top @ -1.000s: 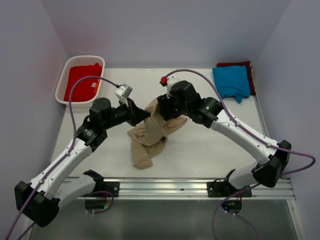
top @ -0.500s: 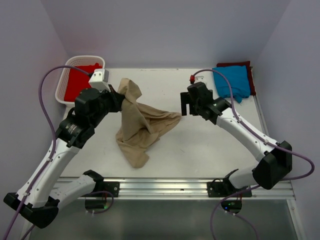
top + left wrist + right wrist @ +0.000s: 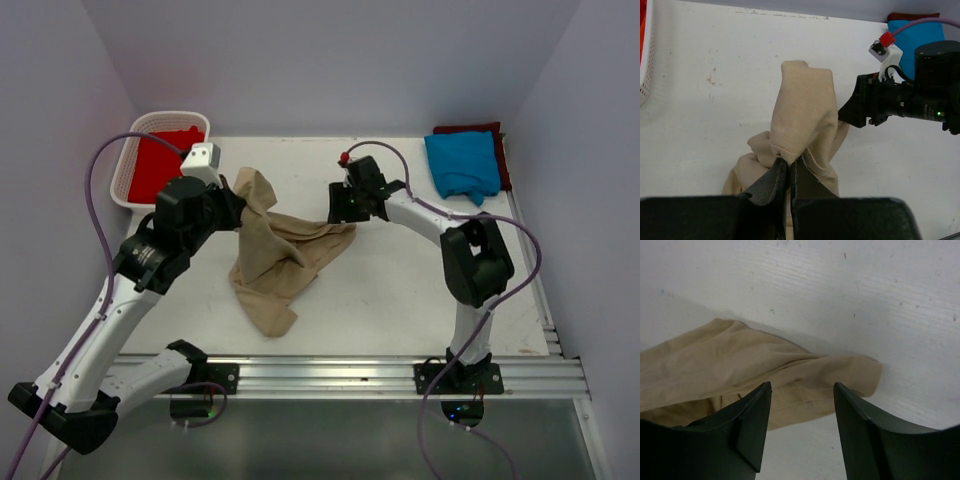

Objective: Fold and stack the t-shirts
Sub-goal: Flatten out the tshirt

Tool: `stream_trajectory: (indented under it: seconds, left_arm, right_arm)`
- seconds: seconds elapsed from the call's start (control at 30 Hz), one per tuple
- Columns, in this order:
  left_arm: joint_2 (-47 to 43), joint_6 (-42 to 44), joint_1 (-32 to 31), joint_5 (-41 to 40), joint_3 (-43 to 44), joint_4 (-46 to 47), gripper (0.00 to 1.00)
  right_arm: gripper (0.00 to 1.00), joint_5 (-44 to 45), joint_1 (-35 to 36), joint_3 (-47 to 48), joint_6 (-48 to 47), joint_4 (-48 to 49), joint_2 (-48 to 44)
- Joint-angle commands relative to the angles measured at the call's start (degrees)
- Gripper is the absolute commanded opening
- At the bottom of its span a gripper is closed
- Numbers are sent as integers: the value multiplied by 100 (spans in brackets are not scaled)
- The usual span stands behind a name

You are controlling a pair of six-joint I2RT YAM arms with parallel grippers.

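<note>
Left gripper (image 3: 789,164) is seen clamped on a raised fold of the tan t-shirt (image 3: 285,250), which is draped mid-table, while its right corner edge is straddled by the spread right gripper (image 3: 802,387), white table (image 3: 400,290) being shown beyond that edge.

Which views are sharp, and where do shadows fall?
Top external: even light, all sharp. Left wrist: the left pincer near the lens is dark and soft, the tan t-shirt sharp. Right wrist: a grey shadow on the table beside the shirt.
</note>
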Motion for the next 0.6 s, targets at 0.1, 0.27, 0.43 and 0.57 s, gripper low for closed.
stream_trajectory:
  seconds: [0.1,0.27,0.43,0.57]
  left_arm:
    - [-261,42,-1,-91,336,-49,0]
    - [-271,16,-1,6,292,-31,0]
    - [-297,-19,-1,67,257,-22,0]
    - [-341,-28,-1,59,204,-22,0]
  right_arm:
    - [54,715,1,154,197,171,236]
    - [55,1281,-34,277,179,-66,500]
    - [55,1062,-78,339,214,-32,799]
    - [54,649,-78,181,381,267,922]
